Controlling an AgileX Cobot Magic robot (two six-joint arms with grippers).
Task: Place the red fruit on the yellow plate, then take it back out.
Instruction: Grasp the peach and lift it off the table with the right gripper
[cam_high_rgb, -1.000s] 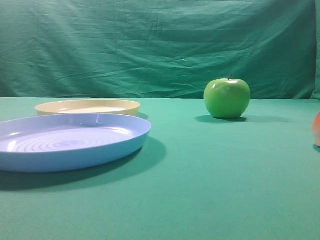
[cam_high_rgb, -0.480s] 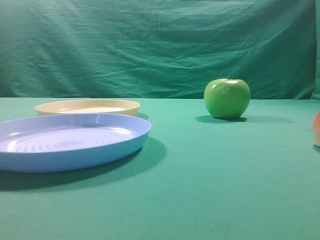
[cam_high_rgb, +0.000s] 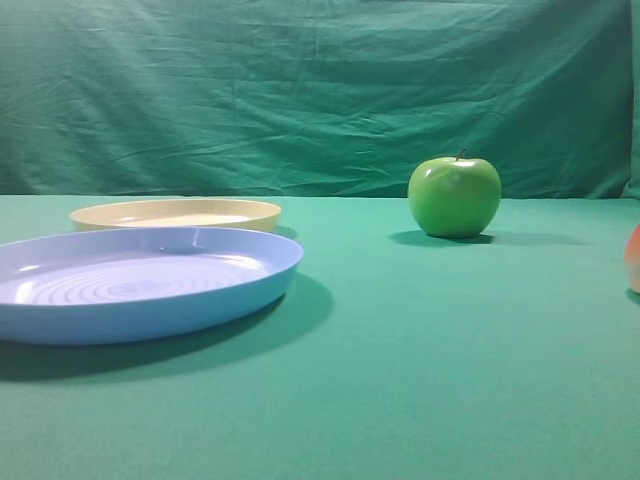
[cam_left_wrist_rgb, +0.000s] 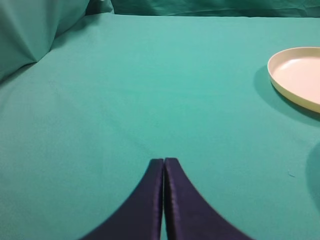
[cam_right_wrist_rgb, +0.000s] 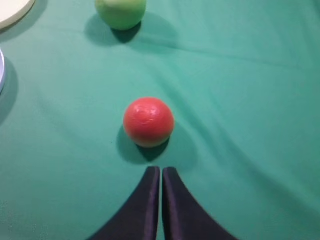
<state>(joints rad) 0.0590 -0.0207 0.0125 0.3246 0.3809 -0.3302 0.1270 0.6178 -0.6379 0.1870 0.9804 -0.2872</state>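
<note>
I saw both end effectors closed, holding nothing: left end effector (cam_left_wrist_rgb: 164, 161) over bare tabletop (cam_left_wrist_rgb: 150, 90), right end effector (cam_right_wrist_rgb: 161, 170) just short of the red fruit (cam_right_wrist_rgb: 148, 121), which sat well apart from the yellow plate (cam_high_rgb: 175, 213).

My exterior high view sits low, near desk (cam_high_rgb: 420, 380) level, looking across to the green backdrop (cam_high_rgb: 300, 90). My left wrist view looks forward over its claw (cam_left_wrist_rgb: 164, 162), the yellow plate (cam_left_wrist_rgb: 300, 75) at two o'clock. My right wrist view looks steeply down past its claw (cam_right_wrist_rgb: 161, 171). All three share the yellow plate; exterior and right wrist share the green apple (cam_high_rgb: 454, 196).
</note>
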